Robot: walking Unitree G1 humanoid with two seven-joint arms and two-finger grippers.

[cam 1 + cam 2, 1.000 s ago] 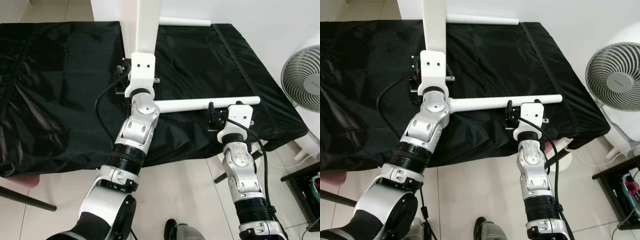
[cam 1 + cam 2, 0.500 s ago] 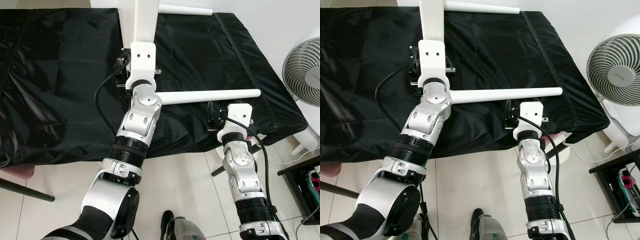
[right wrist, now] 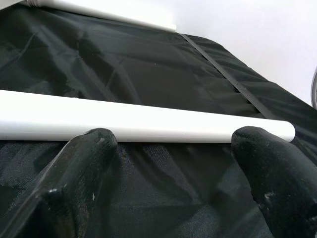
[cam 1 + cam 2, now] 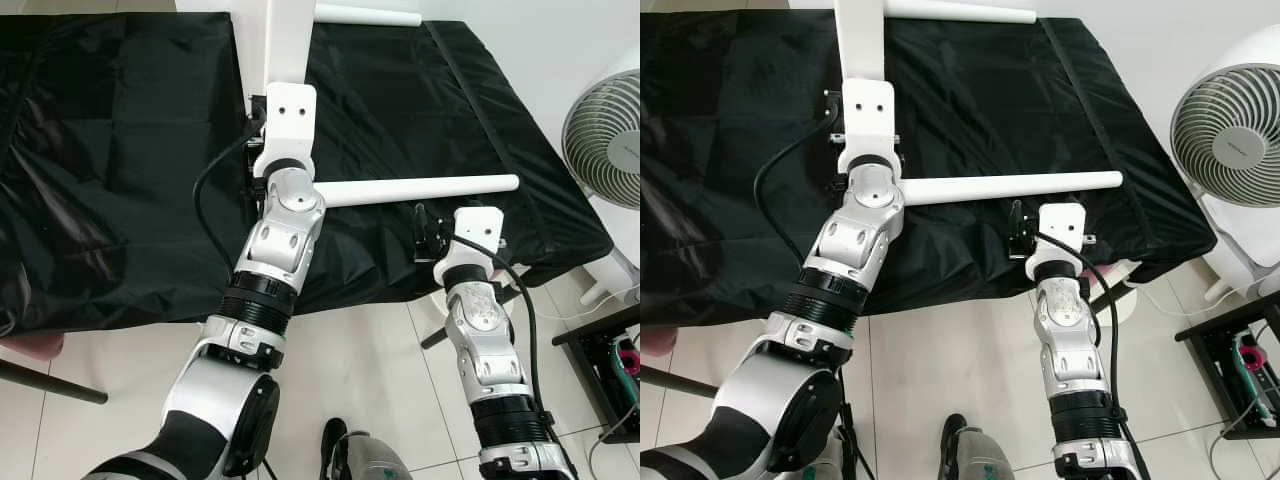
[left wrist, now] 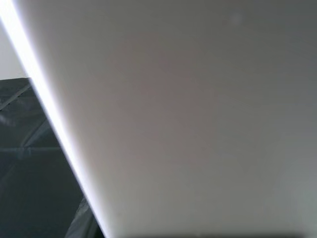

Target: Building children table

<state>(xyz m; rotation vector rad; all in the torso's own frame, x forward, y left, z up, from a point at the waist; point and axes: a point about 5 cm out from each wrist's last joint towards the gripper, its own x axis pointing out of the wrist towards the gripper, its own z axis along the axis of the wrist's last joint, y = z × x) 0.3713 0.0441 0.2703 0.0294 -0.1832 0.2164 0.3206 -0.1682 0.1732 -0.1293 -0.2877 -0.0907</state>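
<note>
- Since a second ago, the right gripper was drawn back toward the near edge of the table draped in black cloth, and the long white round leg was left lying a little beyond it instead of level with its wrist
- The view itself was shifted slightly as well
- The leg was seen lying across the cloth, running from beside the left wrist out toward the table's right side, with its free end short of the edge
- The right gripper's two black fingers were spread wide, just on the near side of the leg, with nothing gripped
- A flat white board was held up ahead of the left wrist, and its pale face lay close against that camera
- The state of the left gripper could not be told
- A second white round leg lay at the far edge
- A white fan stood to the right
</note>
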